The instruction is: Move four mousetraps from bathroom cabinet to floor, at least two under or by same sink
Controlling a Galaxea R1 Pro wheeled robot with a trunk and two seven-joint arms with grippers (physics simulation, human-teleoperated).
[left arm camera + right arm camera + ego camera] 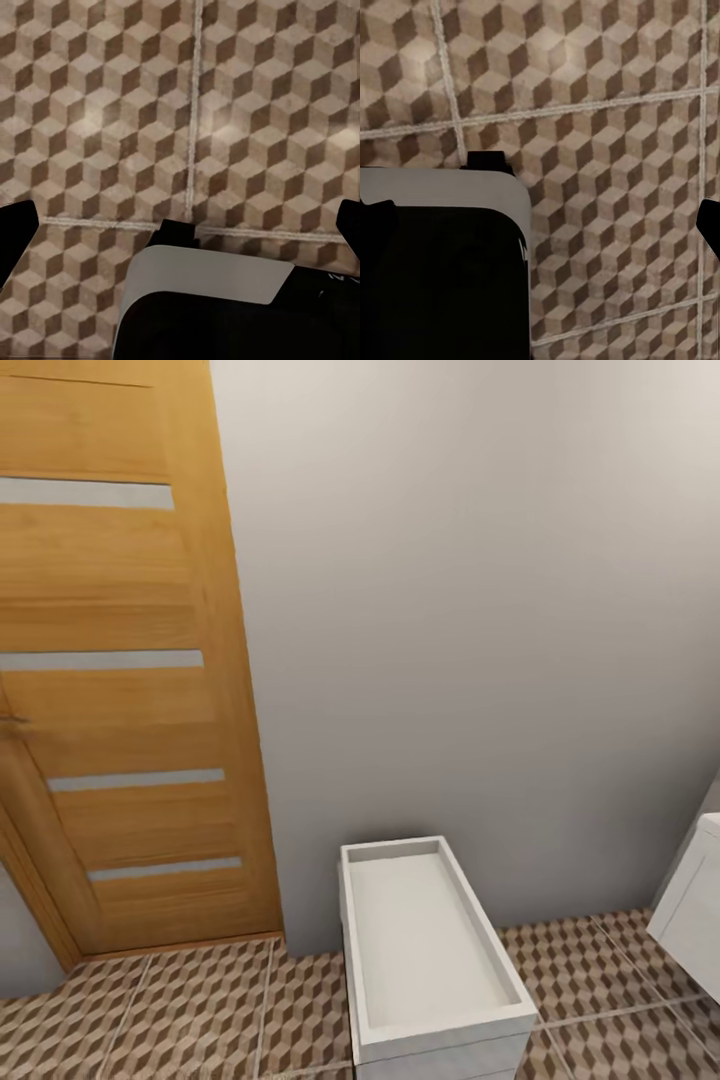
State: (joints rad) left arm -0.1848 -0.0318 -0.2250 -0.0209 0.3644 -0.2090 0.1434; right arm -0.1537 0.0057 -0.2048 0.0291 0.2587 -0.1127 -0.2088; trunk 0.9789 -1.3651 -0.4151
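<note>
The mousetraps and the cabinet are out of view. The bathroom floor [190,1010], tiled in a brown-and-beige cube pattern with pale grout, runs along the foot of the wall in the head view. In the left wrist view, my left gripper [182,229] hangs open above the bathroom floor [112,112], its dark fingertips [16,229] far apart at the frame's edges. My right gripper [542,221] is likewise open over the bathroom floor [607,112], with nothing between its fingers.
A white open-topped rectangular unit [430,1035] stands against the grey wall [450,610]. A wooden door [110,660] with pale glass strips is at the left. A white unit's corner [690,910] juts in at the right. My own white-and-black body [210,300] shows below the grippers.
</note>
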